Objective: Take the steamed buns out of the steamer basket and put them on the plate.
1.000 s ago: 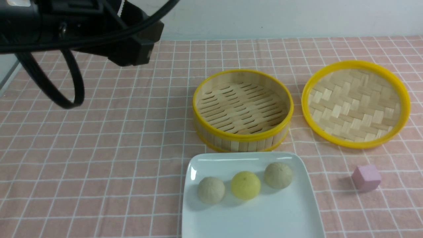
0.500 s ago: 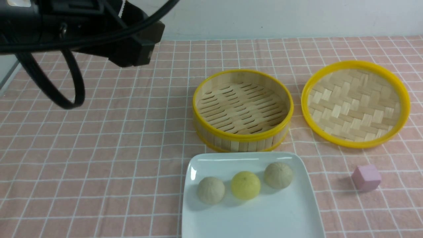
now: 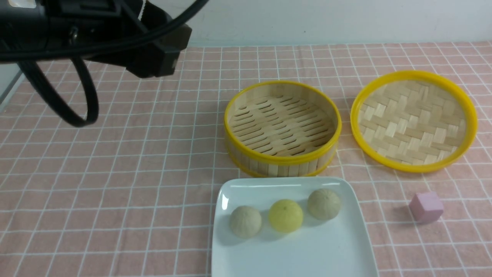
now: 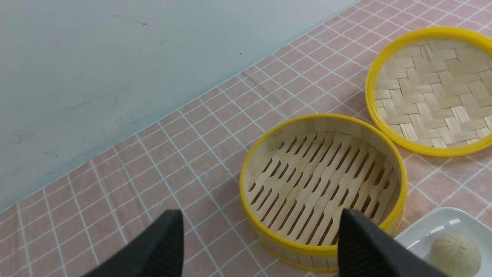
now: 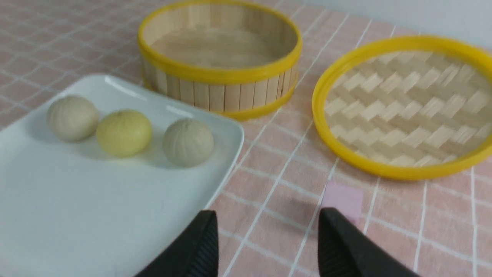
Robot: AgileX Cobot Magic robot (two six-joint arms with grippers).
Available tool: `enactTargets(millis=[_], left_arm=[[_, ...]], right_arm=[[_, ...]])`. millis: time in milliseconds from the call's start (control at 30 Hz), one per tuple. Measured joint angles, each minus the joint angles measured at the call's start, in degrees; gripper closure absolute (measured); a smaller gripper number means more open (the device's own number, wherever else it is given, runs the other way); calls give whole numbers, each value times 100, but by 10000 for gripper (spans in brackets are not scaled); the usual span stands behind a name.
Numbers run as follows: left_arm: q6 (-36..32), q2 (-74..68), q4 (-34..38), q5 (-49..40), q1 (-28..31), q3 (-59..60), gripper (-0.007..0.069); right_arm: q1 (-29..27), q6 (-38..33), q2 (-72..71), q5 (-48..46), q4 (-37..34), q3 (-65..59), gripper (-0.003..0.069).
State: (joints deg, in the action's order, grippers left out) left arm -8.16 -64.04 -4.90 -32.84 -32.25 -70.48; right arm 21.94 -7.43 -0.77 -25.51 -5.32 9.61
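Observation:
Three steamed buns lie in a row on the white plate [image 3: 292,254]: a beige one [image 3: 245,221], a yellow one [image 3: 285,215] and another beige one [image 3: 324,204]. Behind the plate stands the steamer basket [image 3: 282,163], with nothing in it. My left gripper [image 4: 260,211] hangs open and empty, high above the table, looking down on the basket [image 4: 323,250]. My right gripper [image 5: 268,211] is open and empty too, well above the table, out of the front view. The right wrist view shows all three buns [image 5: 123,132].
A shallow yellow-rimmed woven tray [image 3: 413,165] lies right of the basket. A small pink cube [image 3: 426,207] sits right of the plate, well beyond my right gripper's fingertip [image 5: 334,231]. My left arm [image 3: 153,50] fills the top left. A pink checked cloth covers the table.

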Motion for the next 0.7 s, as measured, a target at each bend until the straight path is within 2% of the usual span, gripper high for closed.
enactTargets(millis=[133, 367, 700], left_arm=[[0, 0, 2, 5, 0, 0, 92], [0, 0, 2, 5, 0, 0, 92], [0, 0, 2, -5, 0, 0, 95]], right_arm=[[0, 0, 0, 331, -5, 0, 291], [0, 7, 6, 15, 5, -13, 291], [0, 7, 17, 697, -18, -744, 291]])
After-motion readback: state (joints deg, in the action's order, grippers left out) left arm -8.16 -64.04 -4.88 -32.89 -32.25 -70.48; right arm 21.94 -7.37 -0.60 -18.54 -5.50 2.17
